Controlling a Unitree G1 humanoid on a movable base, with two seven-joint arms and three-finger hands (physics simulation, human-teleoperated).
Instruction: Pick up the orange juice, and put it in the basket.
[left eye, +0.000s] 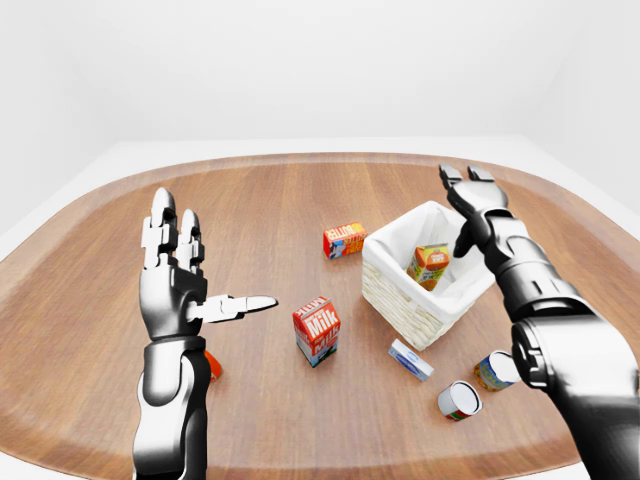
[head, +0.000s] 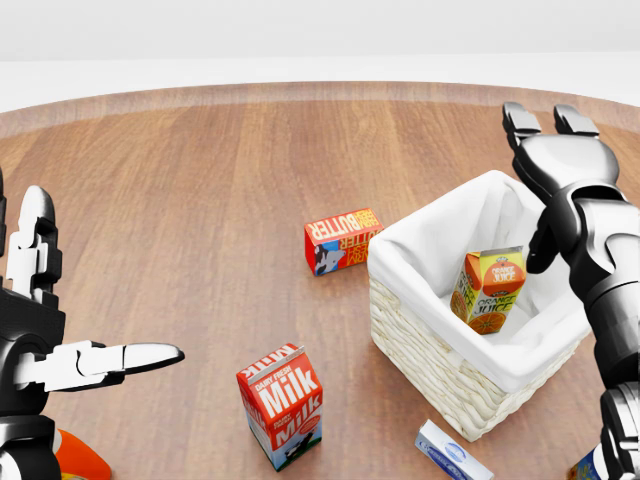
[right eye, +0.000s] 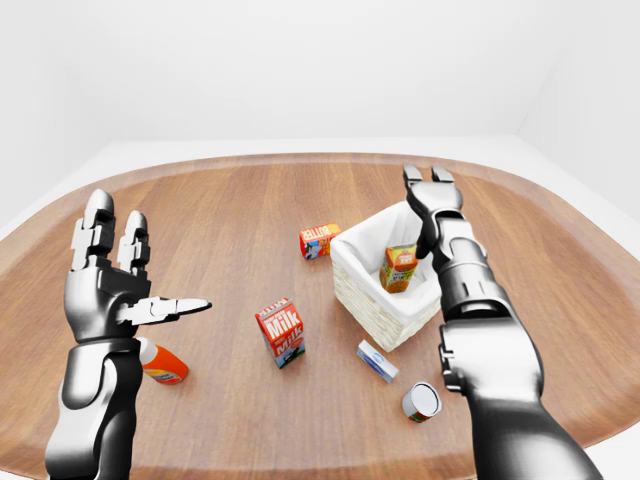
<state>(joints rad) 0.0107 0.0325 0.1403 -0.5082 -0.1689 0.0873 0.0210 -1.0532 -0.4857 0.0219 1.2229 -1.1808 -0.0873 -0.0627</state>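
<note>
Already our orange juice carton (head: 487, 289) stands upright inside the basket (head: 420, 350), just below our right hand (head: 560, 165), fingers spread, holding nothing.

Orange juice (head: 487, 290): lower part sunk behind the basket (head: 440, 360) liner; base not seen.
Basket: right wall crossed by the right arm in the head view.
Orange bottle (right eye: 160, 363): head view shows only a corner at the bottom edge, behind the left robot hand (head: 40, 340); left-eye view hides most of it behind the left forearm.
Blue-and-white box (head: 452, 452): cut by the head view's bottom edge; print too small to read.
Two cans (left eye: 478, 384): labels too small to read.
Right robot hand (head: 560, 165): thumb plainly visible below the fingers.
</note>
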